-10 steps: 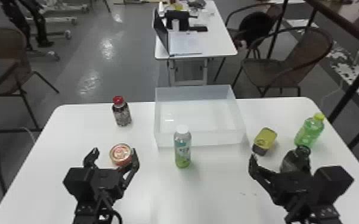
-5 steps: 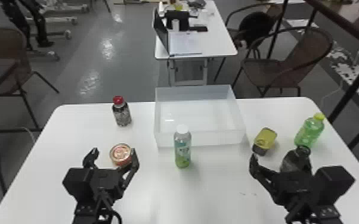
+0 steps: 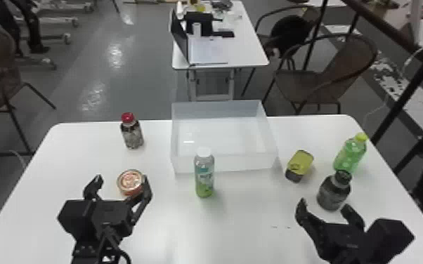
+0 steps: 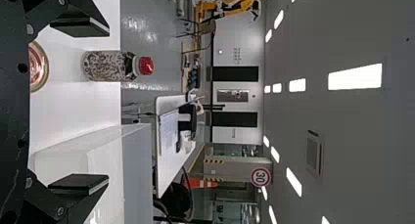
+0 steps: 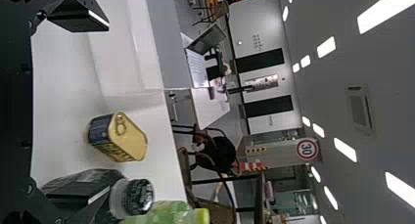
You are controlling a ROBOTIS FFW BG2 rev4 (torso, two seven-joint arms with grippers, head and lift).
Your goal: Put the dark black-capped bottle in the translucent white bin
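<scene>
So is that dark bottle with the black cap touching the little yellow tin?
Apart: the head view shows a strip of bare white table between the dark bottle and the yellow tin.

I believe I stand in a lab or a workshop, set in a big indoor hall. In the upper middle of the head view, a laptop point(image 3: 180, 39) is open on a white tabletop point(image 3: 251, 52); in the upper left, there are metal stands on wheels point(image 3: 54, 37) on a shiny grey floor point(image 3: 144, 87). The wrist views show ceiling lamps point(image 4: 355, 76), a striped pillar point(image 4: 235, 169), a red-rimmed round sign point(image 5: 307, 149) and an orange machine point(image 4: 240, 6).
</scene>
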